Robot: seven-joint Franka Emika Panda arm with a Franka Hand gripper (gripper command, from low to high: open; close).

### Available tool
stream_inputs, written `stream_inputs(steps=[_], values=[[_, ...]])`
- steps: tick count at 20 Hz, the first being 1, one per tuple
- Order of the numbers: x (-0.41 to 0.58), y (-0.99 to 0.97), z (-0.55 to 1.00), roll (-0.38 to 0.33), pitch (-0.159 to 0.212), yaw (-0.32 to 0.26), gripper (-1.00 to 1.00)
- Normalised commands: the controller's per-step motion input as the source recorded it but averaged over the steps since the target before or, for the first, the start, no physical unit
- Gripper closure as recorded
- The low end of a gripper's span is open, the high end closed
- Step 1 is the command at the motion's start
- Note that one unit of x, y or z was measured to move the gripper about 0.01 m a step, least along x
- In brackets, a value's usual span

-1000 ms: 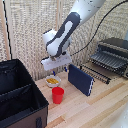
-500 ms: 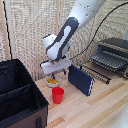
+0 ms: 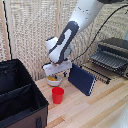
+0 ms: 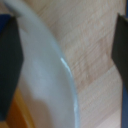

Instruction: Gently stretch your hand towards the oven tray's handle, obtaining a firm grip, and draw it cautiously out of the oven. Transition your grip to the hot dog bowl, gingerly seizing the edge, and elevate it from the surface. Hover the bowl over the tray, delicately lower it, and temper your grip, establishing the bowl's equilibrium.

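Ext. view: white arm reaches down from upper right; the hand (image 3: 56, 71) sits low over the bowl (image 3: 53, 79), which rests on the wooden table (image 3: 95, 107) near the wicker back wall. Yellow-orange food shows inside the bowl. Hand is directly above the bowl and hides its back part; the front rim and part of the contents are visible.

Wrist view (blurred): bowl rim (image 4: 55, 75) curves through the frame betw. two dark fingers (image 4: 9, 65), one at each side. One finger is over the bowl's inside, the other over bare wood outside the rim. Claw is wide apart, straddling the rim; contact w/ the rim cannot be confirmed.

Adjacent items: red cup (image 3: 58, 95) stands just in front of the bowl, apart from it. Dark blue slab (image 3: 82, 79) stands just beside the bowl, toward the ext. view's right. Oven (image 3: 114, 51) w/ wire tray (image 3: 106, 60) pulled out stands further right, well apart from the bowl. Black fabric bin (image 3: 17, 95) occupies the ext. view's left.
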Motion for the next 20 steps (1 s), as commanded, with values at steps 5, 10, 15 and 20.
stream_inputs(steps=[5,10,15,20], values=[[0.0,0.03,-0.04,0.0,0.001,0.009,1.0],[-0.005,0.0,-0.01,0.009,-0.011,0.0,1.0],[-0.009,0.02,0.1,0.018,-0.002,0.0,1.0],[0.0,0.08,0.2,-0.003,0.0,0.003,1.0]])
